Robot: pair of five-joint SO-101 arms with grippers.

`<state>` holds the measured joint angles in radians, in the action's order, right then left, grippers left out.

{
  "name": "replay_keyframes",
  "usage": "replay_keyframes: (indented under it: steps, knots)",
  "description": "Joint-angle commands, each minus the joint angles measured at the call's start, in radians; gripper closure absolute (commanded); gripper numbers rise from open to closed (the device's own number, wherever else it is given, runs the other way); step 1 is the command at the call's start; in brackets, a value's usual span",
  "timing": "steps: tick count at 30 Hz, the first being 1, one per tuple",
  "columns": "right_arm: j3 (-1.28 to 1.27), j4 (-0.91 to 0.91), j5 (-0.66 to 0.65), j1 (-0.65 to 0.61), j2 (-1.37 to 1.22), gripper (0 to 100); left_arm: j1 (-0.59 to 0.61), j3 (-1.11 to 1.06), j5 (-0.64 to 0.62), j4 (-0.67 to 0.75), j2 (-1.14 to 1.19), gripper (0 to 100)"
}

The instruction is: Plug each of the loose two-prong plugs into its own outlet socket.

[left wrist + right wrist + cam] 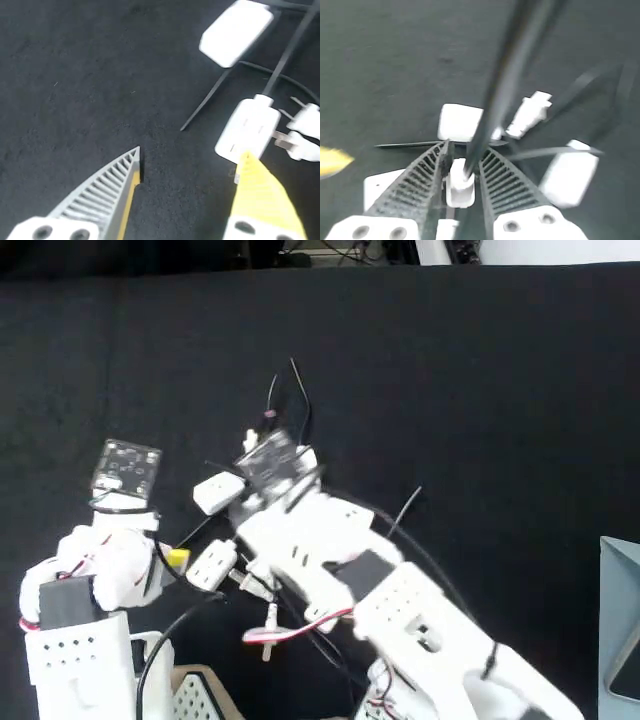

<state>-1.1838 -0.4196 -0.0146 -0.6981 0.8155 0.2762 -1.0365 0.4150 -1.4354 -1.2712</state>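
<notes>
From above, we see the right arm (330, 540) stretched in over a tangle of black cables (300, 400). The left arm's yellow fingertip (178, 558) sits just beside the lower socket (212, 565). The upper socket (218, 492) lies near it on the dark surface (480, 390), beside the right arm's wrist.

In the left wrist view, the left gripper (190, 155) is spread wide and holds nothing. The lower socket (247, 129) lies right at the yellow finger's tip; we cannot tell whether they touch. A loose plug (306, 131) rests just beyond that socket, its two prongs turned toward the socket's side and not seated. The upper socket (235, 31) is farther off.

In the right wrist view, the right gripper (465, 150) is pinching the held plug (459, 187), whose black cable rises between the fingers. We cannot see its prongs. One white socket (462, 122) lies just past the fingertips, another (570, 172) off to one side, and a second loose plug (530, 112) between them.

We judge the step in hand to be bringing the held plug to a socket. To do it well, we would square the prongs with the slots before pressing. We would brace the socket with the spread left gripper so it cannot slide, and keep the cable from dragging its neighbours.
</notes>
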Motion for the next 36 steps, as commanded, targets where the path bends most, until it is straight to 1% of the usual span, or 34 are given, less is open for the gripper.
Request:
replay_keyframes:
  steps: [1, 4, 6, 8, 11, 16, 18, 23, 29, 32, 36]
  knots:
    - [0.067, -0.115, 0.011, 0.143, 0.128, 98.7, -0.151, -0.012, -0.025, 0.017, 0.000, 70]
    - [0.061, -0.169, 0.005, 0.216, 0.209, 98.7, -0.248, -0.033, -0.072, 0.020, 0.000, 70]
    - [0.061, -0.193, 0.005, 0.245, 0.237, 98.7, -0.282, -0.036, -0.077, 0.020, 0.017, 70]
    - [0.061, -0.203, 0.003, 0.261, 0.243, 98.7, -0.285, -0.044, -0.077, 0.054, 0.075, 70]
    - [0.061, -0.203, 0.003, 0.262, 0.232, 98.7, -0.289, -0.073, -0.074, 0.135, 0.226, 70]
    - [0.061, -0.204, 0.003, 0.262, 0.219, 98.7, -0.292, -0.036, -0.071, 0.176, 0.448, 70]
    - [0.059, -0.204, 0.003, 0.262, 0.217, 98.7, -0.292, -0.028, -0.071, 0.187, 0.499, 70]
    - [0.045, -0.201, 0.003, 0.261, 0.222, 98.7, -0.283, -0.047, -0.077, 0.284, 0.605, 70]
    - [0.041, -0.199, 0.003, 0.259, 0.222, 98.7, -0.308, -0.048, -0.086, 0.410, 0.706, 82]
    - [0.041, -0.199, 0.003, 0.259, 0.222, 98.7, -0.311, -0.048, -0.127, 0.463, 0.749, 83]
    - [0.041, -0.199, 0.003, 0.258, 0.222, 98.7, -0.354, -0.039, -0.132, 0.502, 0.824, 83]
